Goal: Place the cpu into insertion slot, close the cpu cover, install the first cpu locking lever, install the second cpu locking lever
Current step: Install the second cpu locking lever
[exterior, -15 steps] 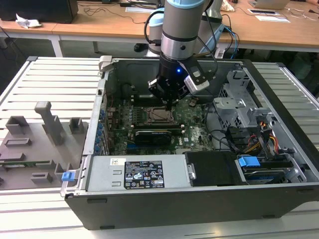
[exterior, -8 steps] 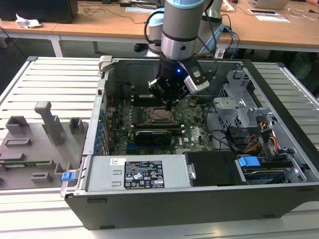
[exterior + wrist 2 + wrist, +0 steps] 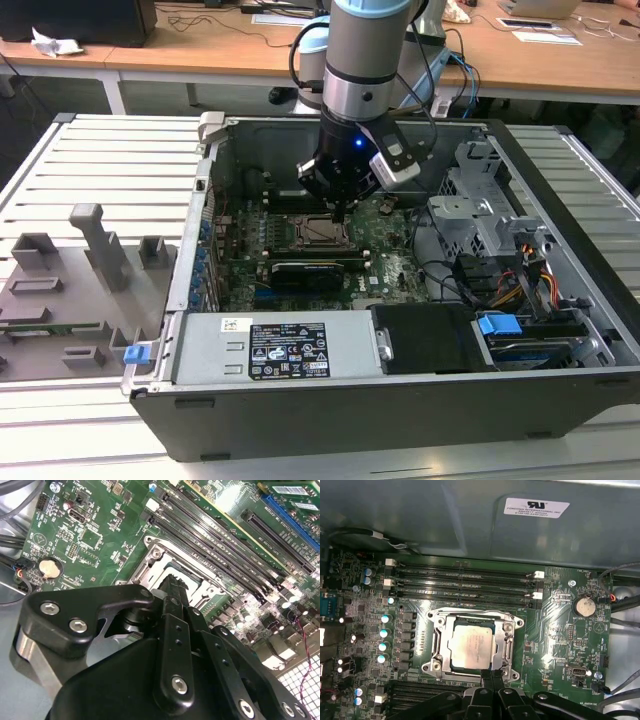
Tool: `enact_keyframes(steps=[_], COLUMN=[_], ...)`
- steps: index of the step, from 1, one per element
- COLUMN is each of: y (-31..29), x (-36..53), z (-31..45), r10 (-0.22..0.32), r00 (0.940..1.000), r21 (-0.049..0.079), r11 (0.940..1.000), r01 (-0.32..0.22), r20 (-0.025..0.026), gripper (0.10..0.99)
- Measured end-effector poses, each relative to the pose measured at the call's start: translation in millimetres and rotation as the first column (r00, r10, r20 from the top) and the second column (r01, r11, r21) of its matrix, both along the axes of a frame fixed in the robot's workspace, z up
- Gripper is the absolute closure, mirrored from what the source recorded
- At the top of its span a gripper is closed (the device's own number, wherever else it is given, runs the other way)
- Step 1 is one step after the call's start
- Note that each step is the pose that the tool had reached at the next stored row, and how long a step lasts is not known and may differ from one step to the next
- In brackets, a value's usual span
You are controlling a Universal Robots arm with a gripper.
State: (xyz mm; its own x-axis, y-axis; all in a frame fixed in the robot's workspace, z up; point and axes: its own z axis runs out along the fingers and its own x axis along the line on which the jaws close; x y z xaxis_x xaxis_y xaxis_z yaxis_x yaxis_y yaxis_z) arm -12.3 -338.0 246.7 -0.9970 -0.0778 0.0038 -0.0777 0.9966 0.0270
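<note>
I saw the cpu [image 3: 472, 647] seated flat, silver face up, cover [image 3: 507, 642] closed; gripper [image 3: 492, 674] narrowed at the slot's [image 3: 436, 642] edge.

Computer case [image 3: 330, 400] on slatted table [image 3: 110, 150]

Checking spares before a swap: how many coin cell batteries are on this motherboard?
1: coin cell battery to one side of the insertion slot; the gripper may hide others.
</note>
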Motion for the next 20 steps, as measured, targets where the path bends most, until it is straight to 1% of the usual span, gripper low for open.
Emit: enact_keyframes(steps=[8, 13, 14, 15, 16, 17, 18, 20], y=[-1.3, -3.5, -5.7, -11.0, -15.1, -17.3, -19.5, -23.1], x=[0.0, 0.1, 0.0, 0.0, -0.3, -0.3, -0.5, -0.9], z=[0.0, 0.0, 0.0, 0.0, -0.1, -1.3, -3.1, -6.1], r10=[0.000, 0.000, 0.000, 0.000, 0.000, 0.000, 0.000, 0.004], r00=[1.0000, 1.0000, 1.0000, 1.0000, 1.0000, 1.0000, 1.0000, 1.0000], r21=[0.000, 0.000, 0.000, 0.000, 0.001, 0.008, 0.025, 0.048], r11=[1.0000, 1.0000, 1.0000, 1.0000, 1.0000, 1.0000, 0.9997, 0.9988], r01=[0.000, 0.000, 0.000, 0.000, 0.000, 0.000, 0.000, -0.004], r20=[0.0000, 0.0000, 0.0001, 0.0000, 0.0001, 0.0001, 0.0000, -0.0001], gripper=[0.980, 0.980, 0.980, 0.980, 0.980, 0.980, 0.980, 0.980])
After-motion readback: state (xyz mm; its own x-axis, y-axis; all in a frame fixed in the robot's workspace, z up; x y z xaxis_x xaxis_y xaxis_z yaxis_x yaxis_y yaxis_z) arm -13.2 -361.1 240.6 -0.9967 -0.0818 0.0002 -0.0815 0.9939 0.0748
